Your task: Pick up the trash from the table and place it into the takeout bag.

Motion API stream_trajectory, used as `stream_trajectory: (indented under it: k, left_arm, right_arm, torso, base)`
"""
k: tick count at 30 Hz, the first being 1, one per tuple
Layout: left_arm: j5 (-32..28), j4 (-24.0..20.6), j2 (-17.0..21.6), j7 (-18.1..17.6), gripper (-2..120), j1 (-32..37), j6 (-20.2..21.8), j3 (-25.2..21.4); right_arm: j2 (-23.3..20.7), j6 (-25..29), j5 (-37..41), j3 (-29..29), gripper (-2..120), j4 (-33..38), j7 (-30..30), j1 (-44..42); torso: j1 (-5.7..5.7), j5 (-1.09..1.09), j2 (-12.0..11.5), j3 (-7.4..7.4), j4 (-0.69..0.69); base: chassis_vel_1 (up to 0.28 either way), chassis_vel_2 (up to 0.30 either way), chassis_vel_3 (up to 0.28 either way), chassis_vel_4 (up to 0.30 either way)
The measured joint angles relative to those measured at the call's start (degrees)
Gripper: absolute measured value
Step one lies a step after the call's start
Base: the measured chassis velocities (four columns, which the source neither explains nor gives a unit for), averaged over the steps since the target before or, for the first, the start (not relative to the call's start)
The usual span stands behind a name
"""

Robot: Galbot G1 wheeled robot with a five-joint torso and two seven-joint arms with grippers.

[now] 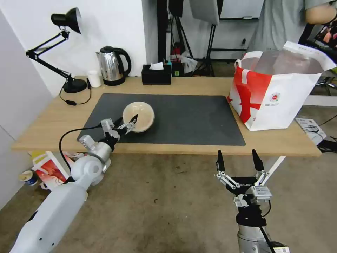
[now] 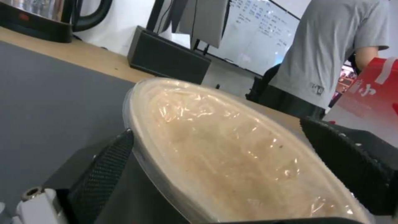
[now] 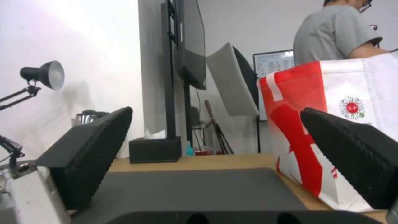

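**Bowl between my fingers, grip not closed**

My left hand (image 1: 129,125) straddles the lidded bowl (image 1: 139,116) on the counter (image 1: 196,84) mat, open, gripping nothing. Its slick film-covered rim could slip. My right hand (image 1: 239,162) waits open, the bag (image 1: 277,95) well apart.

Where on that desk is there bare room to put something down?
The grey mat is bare between the beige bowl, where the left gripper works, and the takeout bag. The table has bare wood left of the mat. The back-left corner is crowded: lamp, kettle, tissue box.
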Motion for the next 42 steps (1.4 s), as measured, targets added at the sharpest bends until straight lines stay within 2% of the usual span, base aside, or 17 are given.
stream_trajectory:
  k: [3,6,7,9,11,12,13,14,16,18,20,21,23,26,30,42]
  left_arm:
    - [0.1,0.6,-0.4,0.8,98,-0.2,0.0,0.1]
    - [0.2,1.4,-0.9,1.4,85,-0.4,0.0,0.2]
    - [0.2,1.4,-0.9,1.4,85,-0.4,0.0,0.2]
    - [0.3,1.9,-1.1,1.6,75,-0.7,0.0,0.4]
    - [0.3,2.0,-1.1,1.6,72,-0.8,0.0,0.5]
    - [0.3,2.1,-1.2,1.7,69,-1.0,0.0,0.6]
    - [0.3,2.2,-1.2,1.7,59,-1.3,0.0,0.7]
    - [0.3,2.2,-1.2,1.7,59,-1.3,0.0,0.7]
    - [0.1,2.2,-1.0,1.7,49,-1.8,0.0,0.9]
    - [0.1,2.2,-1.0,1.7,48,-1.8,0.0,1.0]
    - [-0.2,2.2,-0.7,1.8,35,-2.2,0.0,1.0]
    - [-0.2,2.2,-0.7,1.8,35,-2.2,0.0,1.0]
    - [-0.6,2.1,-0.5,1.8,25,-2.4,0.1,1.1]
    - [-0.9,2.0,-0.4,1.8,18,-2.7,0.1,1.1]
    - [-1.1,1.8,-0.3,1.9,0,-2.8,0.2,1.2]
    - [-1.1,1.5,-0.1,2.7,0,-2.3,0.2,0.6]
  right_arm:
    - [0.0,0.0,0.0,0.0,100,0.0,0.0,0.0]
    - [0.0,0.0,0.0,0.0,100,0.0,0.0,0.0]
    - [0.0,0.0,0.0,0.0,100,0.0,0.0,0.0]
    - [0.0,0.0,0.0,0.0,100,0.0,0.0,0.0]
    - [0.0,0.0,0.0,0.0,100,0.0,0.0,0.0]
    - [0.0,0.0,0.0,0.0,100,0.0,0.0,0.0]
    - [0.0,0.0,0.0,0.0,100,0.0,0.0,0.0]
    - [0.0,0.0,0.0,0.0,100,0.0,0.0,0.0]
    - [0.0,0.0,0.0,0.0,100,0.0,0.0,0.0]
    - [0.0,0.0,0.0,0.0,100,0.0,0.0,0.0]
    - [0.0,0.0,0.0,0.0,100,0.0,0.0,0.0]
    - [0.0,0.0,0.0,0.0,100,0.0,0.0,0.0]
    - [0.0,0.0,0.0,0.0,100,0.0,0.0,0.0]
    - [0.0,0.0,0.0,0.0,100,0.0,0.0,0.0]
    - [0.0,0.0,0.0,0.0,100,0.0,0.0,0.0]
    - [0.0,0.0,0.0,0.0,100,0.0,0.0,0.0]
  torso:
    - [0.00,0.00,0.0,0.00,0.00]
    - [0.00,0.00,0.0,0.00,0.00]
    - [0.00,0.00,0.0,0.00,0.00]
    - [0.00,0.00,0.0,0.00,0.00]
    - [0.00,0.00,0.0,0.00,0.00]
    - [0.00,0.00,0.0,0.00,0.00]
    - [0.00,0.00,0.0,0.00,0.00]
    - [0.00,0.00,0.0,0.00,0.00]
    - [0.00,0.00,0.0,0.00,-0.01]
    - [0.00,0.00,0.0,0.00,-0.01]
    - [0.00,0.00,0.0,0.00,0.00]
    - [0.00,0.00,0.0,0.00,0.00]
    - [0.00,0.00,0.0,0.00,0.00]
    - [0.00,0.00,0.0,0.00,0.00]
    - [0.00,0.00,0.0,0.00,0.00]
    - [0.00,0.00,0.0,0.00,0.00]
  base:
    - [0.000,0.000,0.000,0.000]
    - [0.000,0.000,0.000,0.000]
    - [0.000,0.000,0.000,0.000]
    - [0.000,0.000,0.000,0.000]
    - [0.000,0.000,0.000,0.000]
    - [0.000,0.000,0.000,0.000]
    - [0.000,0.000,0.000,0.000]
    - [0.000,0.000,0.000,0.000]
    - [0.000,0.000,0.000,0.000]
    - [0.000,0.000,0.000,0.000]
    - [0.000,0.000,0.000,0.000]
    - [0.000,0.000,0.000,0.000]
    - [0.000,0.000,0.000,0.000]
    - [0.000,0.000,0.000,0.000]
    - [0.000,0.000,0.000,0.000]
    - [0.000,0.000,0.000,0.000]
